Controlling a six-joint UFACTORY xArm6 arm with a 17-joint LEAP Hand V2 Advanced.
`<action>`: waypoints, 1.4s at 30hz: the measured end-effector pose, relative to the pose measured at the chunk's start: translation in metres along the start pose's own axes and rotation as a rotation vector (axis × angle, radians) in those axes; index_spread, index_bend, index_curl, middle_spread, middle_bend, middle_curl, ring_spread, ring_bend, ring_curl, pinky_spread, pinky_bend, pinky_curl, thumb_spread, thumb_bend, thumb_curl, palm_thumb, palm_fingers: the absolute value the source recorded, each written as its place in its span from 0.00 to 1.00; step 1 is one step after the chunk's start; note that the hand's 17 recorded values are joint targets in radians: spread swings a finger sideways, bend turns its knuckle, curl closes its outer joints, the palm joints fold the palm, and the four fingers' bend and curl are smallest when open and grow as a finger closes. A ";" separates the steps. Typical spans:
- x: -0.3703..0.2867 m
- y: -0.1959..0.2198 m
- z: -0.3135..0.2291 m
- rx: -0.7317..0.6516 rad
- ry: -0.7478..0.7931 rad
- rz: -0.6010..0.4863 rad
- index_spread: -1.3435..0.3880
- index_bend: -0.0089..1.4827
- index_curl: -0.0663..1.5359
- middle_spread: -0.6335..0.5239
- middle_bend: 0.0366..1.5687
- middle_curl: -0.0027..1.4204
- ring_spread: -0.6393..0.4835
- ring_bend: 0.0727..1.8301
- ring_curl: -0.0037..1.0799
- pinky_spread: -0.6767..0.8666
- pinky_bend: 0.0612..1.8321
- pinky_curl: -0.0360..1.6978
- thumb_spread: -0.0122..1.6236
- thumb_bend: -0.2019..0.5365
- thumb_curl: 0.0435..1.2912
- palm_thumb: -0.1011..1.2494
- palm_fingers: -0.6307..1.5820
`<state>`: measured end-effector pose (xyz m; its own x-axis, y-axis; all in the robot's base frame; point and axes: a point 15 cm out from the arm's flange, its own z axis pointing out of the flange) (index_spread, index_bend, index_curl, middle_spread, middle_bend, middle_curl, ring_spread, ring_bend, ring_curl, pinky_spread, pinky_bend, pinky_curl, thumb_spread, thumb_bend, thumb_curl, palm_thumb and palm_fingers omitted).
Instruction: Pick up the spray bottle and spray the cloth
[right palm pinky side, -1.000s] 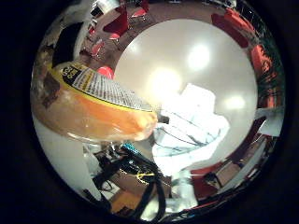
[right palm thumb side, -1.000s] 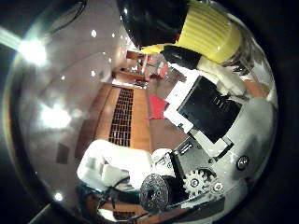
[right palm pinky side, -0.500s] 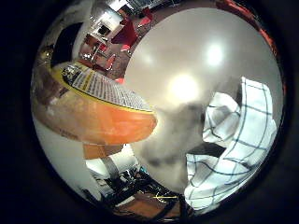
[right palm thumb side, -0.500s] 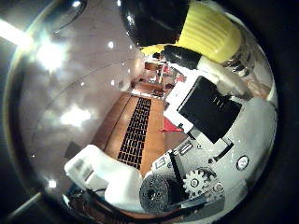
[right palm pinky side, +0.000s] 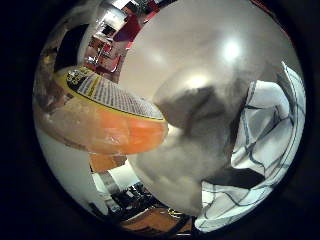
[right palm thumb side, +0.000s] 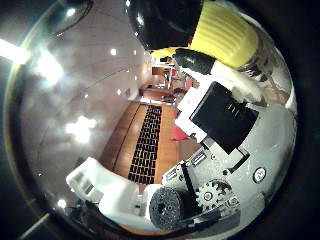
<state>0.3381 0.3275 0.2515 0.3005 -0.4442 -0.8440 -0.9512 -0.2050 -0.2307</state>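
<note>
The spray bottle (right palm pinky side: 100, 115) holds orange liquid, has a printed label, and fills much of the right little finger side palm view, close to the palm. Its yellow spray head (right palm thumb side: 228, 35) with a black top shows in the right thumb side palm view, against my hand (right palm thumb side: 225, 125), whose white and black fingers are curled round the bottle. The cloth (right palm pinky side: 255, 140), white with dark check lines, lies crumpled on the round pale table (right palm pinky side: 200, 50), below and beside the bottle. A dark shadow falls on the table between bottle and cloth.
Red chairs and room furniture (right palm pinky side: 125, 25) stand beyond the table's edge. A wooden panel with a dark grille strip (right palm thumb side: 150, 140) shows beside the grey ceiling with its bright lights.
The camera has moved with the hand: the cloth now looks larger and sits nearer the view's edge, and the table fills more of the view. The bottle stays in the hand.
</note>
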 end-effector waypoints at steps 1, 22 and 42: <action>0.000 0.002 0.003 -0.007 0.000 -0.001 0.67 0.78 0.47 0.47 0.87 0.43 0.43 0.79 0.55 0.29 0.54 0.75 0.75 0.26 0.45 0.80 0.82; 0.002 0.025 0.016 -0.105 0.047 -0.084 0.63 0.28 0.45 0.46 0.71 0.40 0.39 0.70 0.50 0.18 0.54 0.55 0.61 0.24 0.45 0.70 0.66; 0.030 0.034 -0.047 -0.087 0.161 -0.138 0.60 0.24 0.40 0.46 0.50 0.41 0.39 0.56 0.47 0.41 0.28 0.52 0.67 0.25 0.35 0.63 0.39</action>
<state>0.3184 0.2664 0.2406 0.4409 -0.5392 -0.7176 -0.8929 -0.3444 -0.2899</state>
